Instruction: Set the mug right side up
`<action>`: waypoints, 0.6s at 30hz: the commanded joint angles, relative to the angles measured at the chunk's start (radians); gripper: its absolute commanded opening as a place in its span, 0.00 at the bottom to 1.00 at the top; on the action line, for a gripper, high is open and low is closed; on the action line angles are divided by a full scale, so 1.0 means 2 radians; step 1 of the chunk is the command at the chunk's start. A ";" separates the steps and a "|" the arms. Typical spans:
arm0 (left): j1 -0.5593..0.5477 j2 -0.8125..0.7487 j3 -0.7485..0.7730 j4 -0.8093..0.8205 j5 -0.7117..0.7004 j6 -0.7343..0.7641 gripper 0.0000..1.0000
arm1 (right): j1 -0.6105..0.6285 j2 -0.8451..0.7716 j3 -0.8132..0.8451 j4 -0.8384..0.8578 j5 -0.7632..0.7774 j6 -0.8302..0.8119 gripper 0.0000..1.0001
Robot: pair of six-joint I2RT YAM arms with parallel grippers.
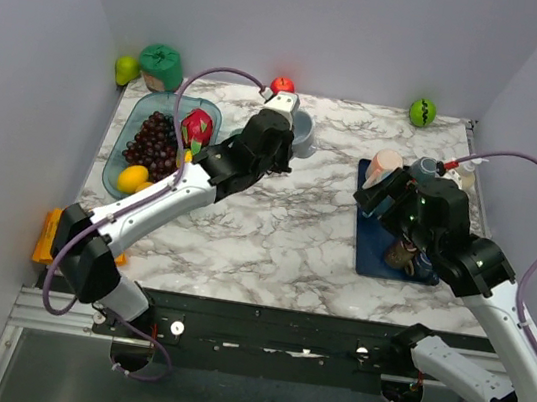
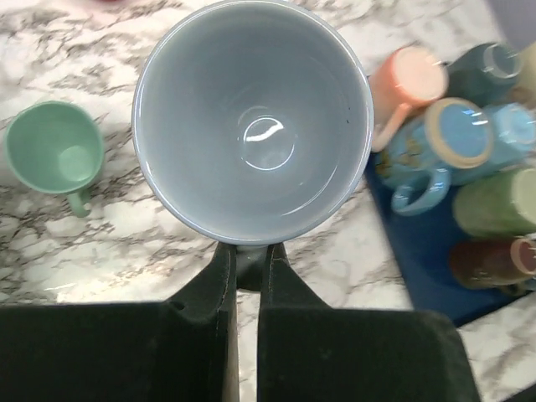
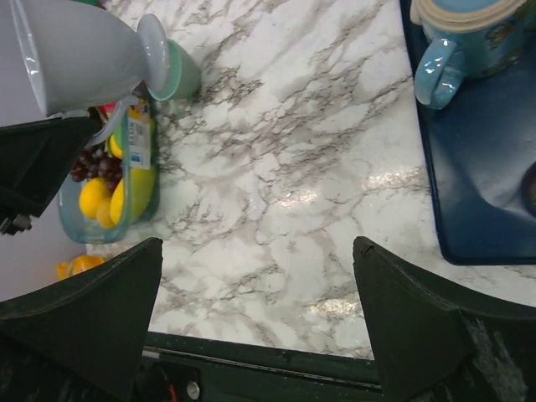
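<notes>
My left gripper (image 2: pixel 247 261) clamps the handle of the pale grey-blue ceramic mug (image 2: pixel 251 117), holding it over the white marble table (image 2: pixel 335 251), mouth facing my wrist camera. My right gripper (image 3: pixel 258 285) stands wide open beside the dark blue tray (image 3: pixel 477 167).

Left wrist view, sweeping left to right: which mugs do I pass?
Green mug → grey mug, held by its handle in the left gripper → peach mug → patterned blue mug → olive-green mug. The patterned blue mug overlaps the peach one.
</notes>
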 commanded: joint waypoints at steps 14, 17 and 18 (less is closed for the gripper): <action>0.099 0.243 0.115 0.036 0.011 0.092 0.00 | 0.003 0.052 -0.028 -0.026 0.090 -0.045 1.00; 0.103 0.262 0.122 0.041 0.017 0.106 0.00 | 0.003 0.067 -0.025 -0.029 0.091 -0.044 1.00; 0.103 0.267 0.125 0.040 0.017 0.113 0.00 | 0.002 0.077 -0.024 -0.029 0.092 -0.044 1.00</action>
